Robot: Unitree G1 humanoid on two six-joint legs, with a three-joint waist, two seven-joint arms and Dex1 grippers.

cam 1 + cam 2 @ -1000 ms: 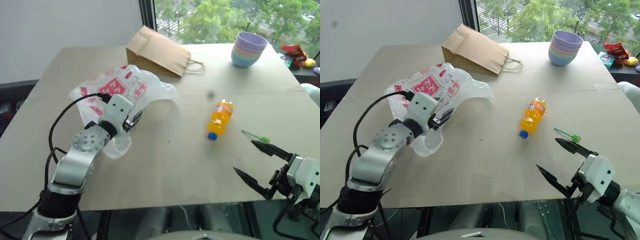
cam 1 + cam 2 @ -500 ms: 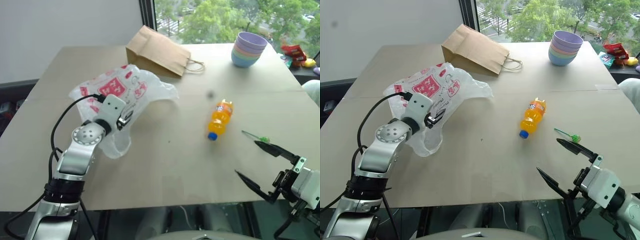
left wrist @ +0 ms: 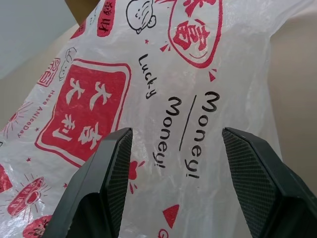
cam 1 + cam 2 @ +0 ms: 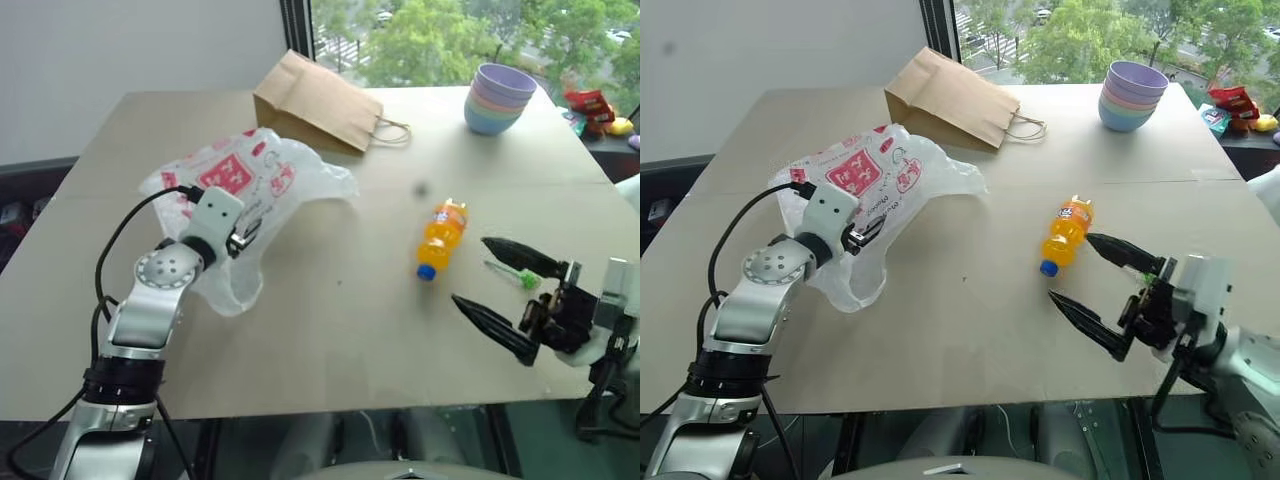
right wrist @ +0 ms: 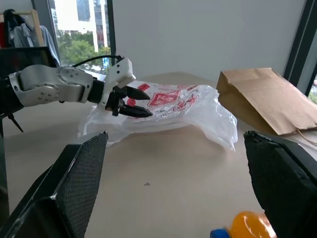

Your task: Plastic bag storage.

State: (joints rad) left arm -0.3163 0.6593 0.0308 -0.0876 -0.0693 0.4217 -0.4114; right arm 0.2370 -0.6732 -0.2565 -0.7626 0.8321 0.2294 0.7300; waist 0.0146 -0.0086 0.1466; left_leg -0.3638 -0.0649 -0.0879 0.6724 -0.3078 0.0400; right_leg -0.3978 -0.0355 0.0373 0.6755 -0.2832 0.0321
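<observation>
Right, left claw (image 4: 243, 236) part open over the plastic bag (image 4: 262, 175), gripping nothing; bag lies near the paper bag (image 4: 318, 100) on the tabletop (image 4: 360, 320). Right claw (image 4: 1092, 291) wide, empty. Pinch one film fold, not air

Crumpled translucent red-printed plastic bag (image 4: 262, 175) lies on the table's left.

1. A pale tan desk (image 4: 330, 340) fills the scene.
2. A plain white wall (image 4: 120, 45) stands behind it.
3. A dark-framed window (image 4: 430, 35) shows sunlit green trees outside.
</observation>
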